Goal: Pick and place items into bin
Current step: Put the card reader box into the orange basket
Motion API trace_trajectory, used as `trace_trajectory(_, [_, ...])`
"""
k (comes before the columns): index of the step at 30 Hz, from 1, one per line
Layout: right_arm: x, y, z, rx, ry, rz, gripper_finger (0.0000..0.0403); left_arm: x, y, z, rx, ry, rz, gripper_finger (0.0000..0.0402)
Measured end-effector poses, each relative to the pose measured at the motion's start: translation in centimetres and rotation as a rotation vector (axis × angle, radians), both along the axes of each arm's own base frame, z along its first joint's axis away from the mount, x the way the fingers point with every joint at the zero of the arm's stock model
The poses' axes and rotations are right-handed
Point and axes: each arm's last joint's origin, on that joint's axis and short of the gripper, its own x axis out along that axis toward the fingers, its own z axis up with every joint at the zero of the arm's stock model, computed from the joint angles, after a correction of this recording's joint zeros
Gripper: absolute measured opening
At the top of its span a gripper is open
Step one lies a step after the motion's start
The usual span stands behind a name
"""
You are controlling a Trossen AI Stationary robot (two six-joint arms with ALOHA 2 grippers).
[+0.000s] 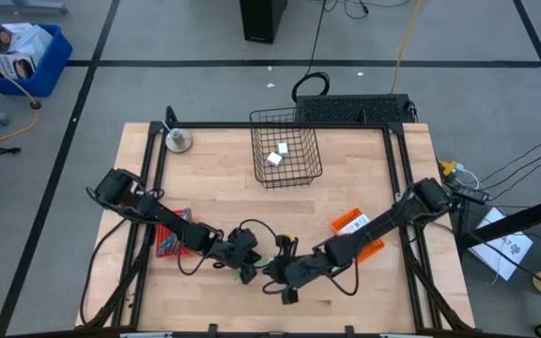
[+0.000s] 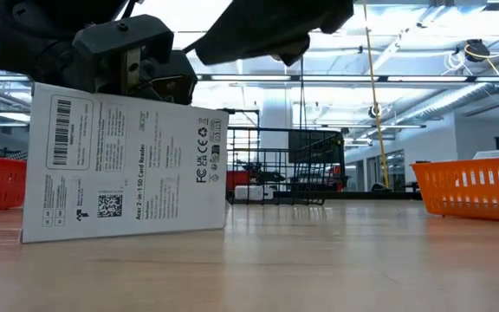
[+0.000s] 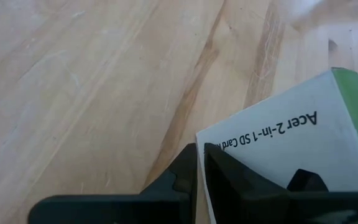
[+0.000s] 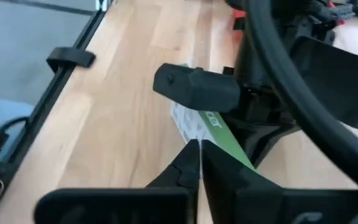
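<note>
the left tool [image 3: 201, 180] pinches the white and green card box [image 2: 124, 165] upright near the front of the surface [image 1: 364, 291], the right tool [image 4: 199, 165] pressed together beside it, so lift straight before carrying to the wire bin [image 1: 286, 155]

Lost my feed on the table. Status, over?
Left hand shut on the card reader box, box edge on table. Right hand shut, empty, close by. Wire basket ahead, path clear.
</note>
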Motion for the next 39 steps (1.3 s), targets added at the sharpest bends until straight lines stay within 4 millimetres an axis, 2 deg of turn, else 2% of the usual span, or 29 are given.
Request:
trace_trajectory(4, [0.1, -0.3, -0.1, -0.049, 0.012, 0.049, 0.0062, 0.0, 0.0, 0.0, 0.001, 0.000, 0.005, 0.0035])
trace_trajectory(13, [1.0, -2.5, -0.2, -0.074, 0.030, 0.069, 0.0233, 0.0, 0.0, 0.0, 0.003, 0.001, 0.009, 0.0035])
trace_trajectory(16, [1.4, -3.4, -0.4, -0.047, 0.054, 0.067, 0.0263, 0.0, 0.1, 0.0, 0.004, 0.000, 0.009, 0.0035])
trace_trajectory(19, [1.5, -3.8, -0.4, -0.044, 0.058, 0.091, 0.0273, 0.0, 0.1, 0.0, 0.006, 0.000, 0.010, 0.0035])
trace_trajectory(27, [2.1, -3.8, -2.5, -0.062, 0.097, 0.102, 0.0253, 0.0, 0.1, 0.0, 0.011, -0.001, 0.006, 0.0035])
trace_trajectory(31, [2.2, -3.6, -2.6, -0.053, 0.083, 0.100, 0.0223, 0.0, 0.1, -0.1, 0.015, -0.001, 0.002, 0.0035])
trace_trajectory(34, [2.3, -3.6, -2.5, -0.037, 0.075, 0.091, 0.0170, 0.0, 0.1, 0.0, 0.018, -0.005, 0.004, 0.0035])
trace_trajectory(39, [2.1, -3.4, -2.6, -0.024, 0.097, 0.118, 0.0039, 0.0, 0.1, -0.1, 0.024, -0.009, 0.006, 0.0035])
